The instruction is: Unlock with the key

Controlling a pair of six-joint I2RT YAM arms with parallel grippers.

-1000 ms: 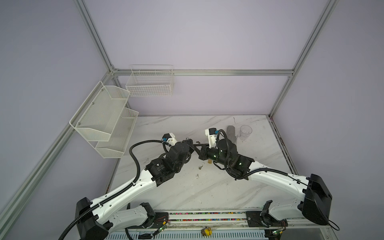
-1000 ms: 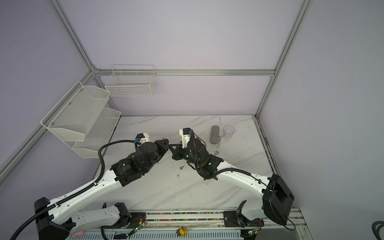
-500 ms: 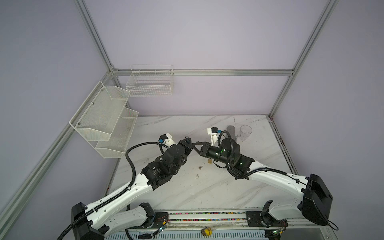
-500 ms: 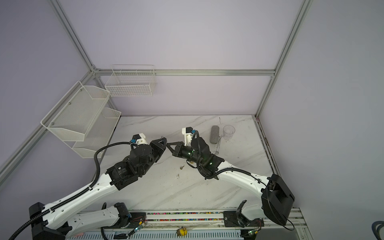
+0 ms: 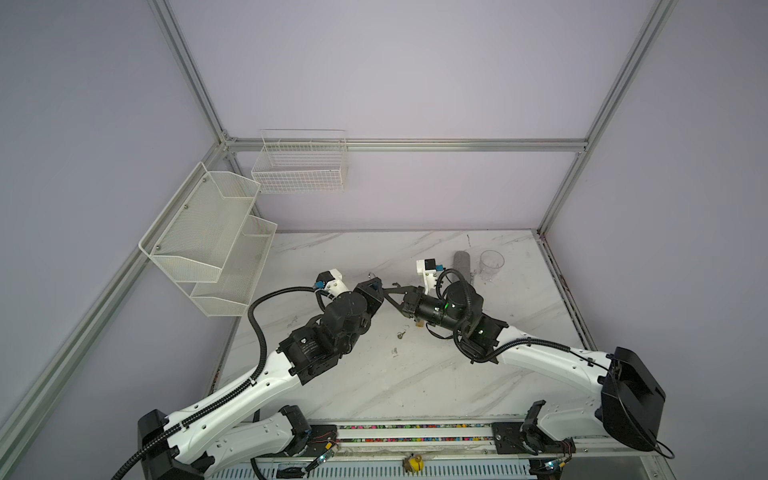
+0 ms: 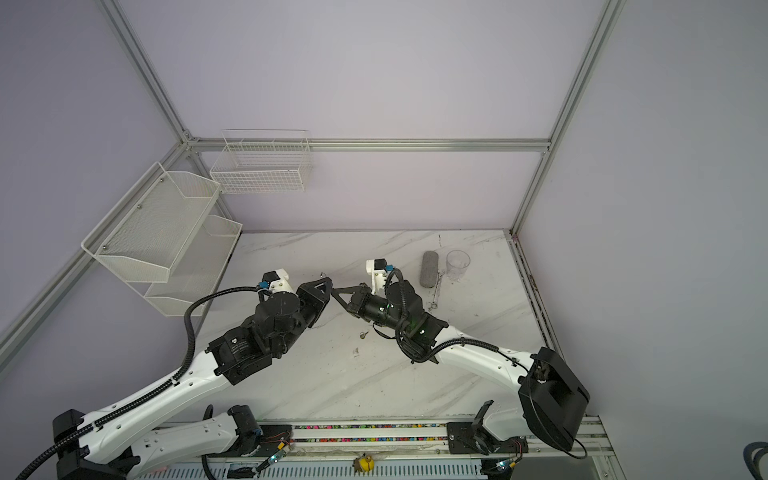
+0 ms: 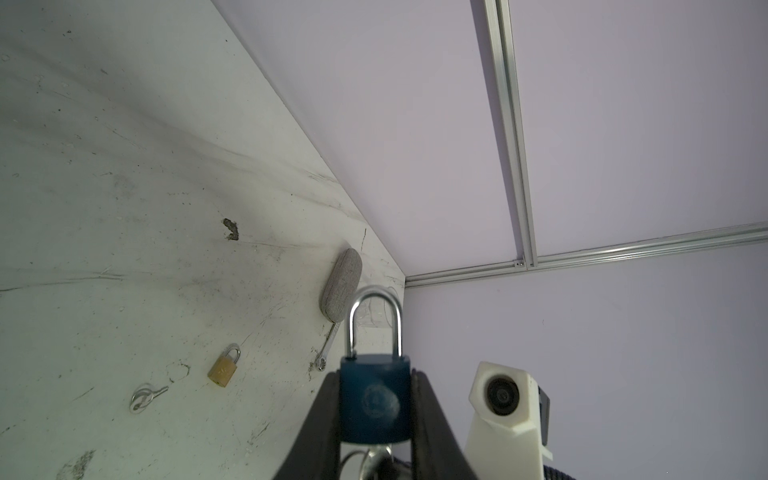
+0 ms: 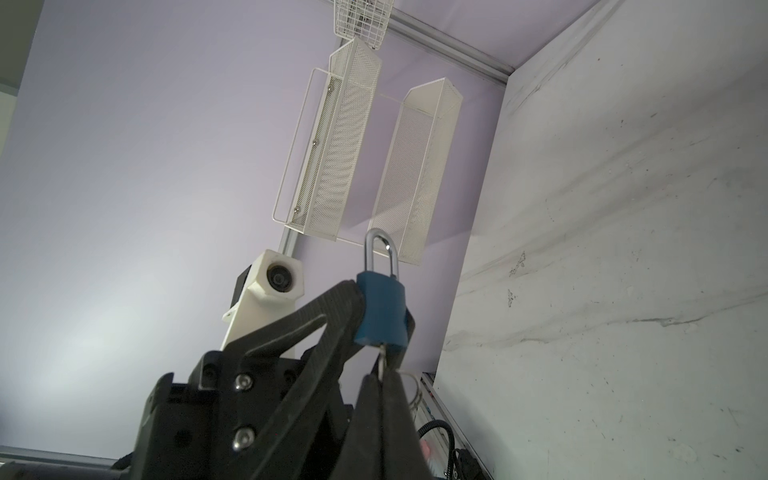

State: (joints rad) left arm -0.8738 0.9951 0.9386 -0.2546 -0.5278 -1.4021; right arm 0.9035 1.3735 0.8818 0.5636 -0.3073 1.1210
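Note:
My left gripper [image 7: 376, 376] is shut on the sides of a blue padlock [image 7: 376, 405] and holds it in the air above the table. The padlock's silver shackle [image 7: 376, 320] points away from the wrist. A silver key [image 8: 381, 358] enters the bottom of the padlock [image 8: 380, 309], and my right gripper [image 8: 382, 374] is shut on it. A key ring hangs beside those fingers. In both top views the left gripper [image 5: 373, 286] [image 6: 323, 286] and right gripper [image 5: 388, 289] [image 6: 337, 290] meet tip to tip above the middle of the table. I cannot tell whether the shackle is released.
A small brass padlock [image 7: 224, 370] and a loose key [image 7: 145, 399] [image 5: 401, 334] lie on the marble table under the arms. A grey oblong case [image 5: 461, 262], a clear cup [image 5: 491, 264] and a wrench [image 6: 436, 291] sit at the back right. White baskets [image 5: 208, 237] hang on the left wall.
Both grippers, still joined at padlock and key, have shifted slightly left and back. The right wrist has turned. Both grips are unchanged.

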